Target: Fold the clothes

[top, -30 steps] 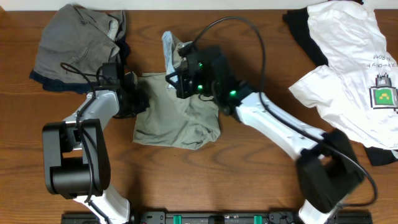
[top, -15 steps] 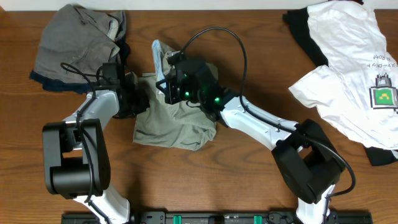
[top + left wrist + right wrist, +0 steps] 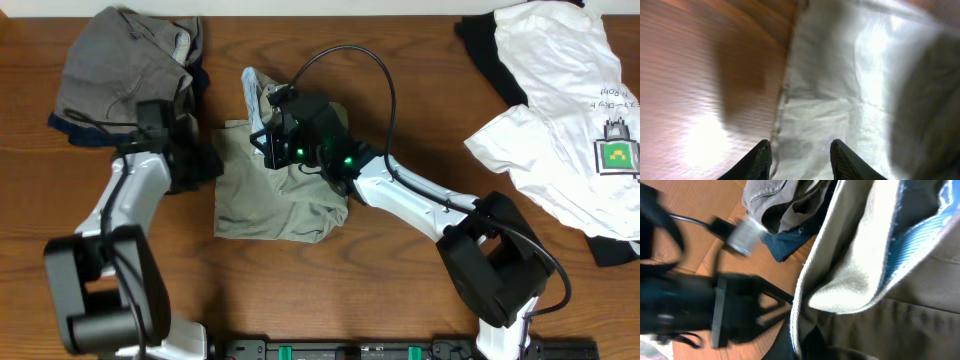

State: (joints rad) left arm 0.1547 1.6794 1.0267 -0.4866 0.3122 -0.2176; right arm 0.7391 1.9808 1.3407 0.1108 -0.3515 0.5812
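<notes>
Pulling back since half a second ago, the left pincer (image 3: 203, 160) now stands just beside the left edge of the khaki shorts (image 3: 285, 195) and no longer over them. Its arm has swung to the left. Its fingers (image 3: 762, 155) are spread apart with nothing between them, above the seam where cloth meets wood. The right pincer (image 3: 268, 135) keeps its place at the upper edge of the shorts. It is closed on the cloth there, and a flap with pale-blue lining stands up just beyond it.

The shorts lie in the middle of the table (image 3: 400, 290), mostly flat, with wrinkles along the lower edge.

To the upper left of the shorts is a heap of grey shorts (image 3: 120, 70) with a navy piece (image 3: 75, 130) showing under it. Far to the right of the shorts lies a white T-shirt (image 3: 560, 90) with a printed picture, spread over dark cloth. A black cable (image 3: 375, 60) loops above the right arm, which covers the upper right part of the shorts.
</notes>
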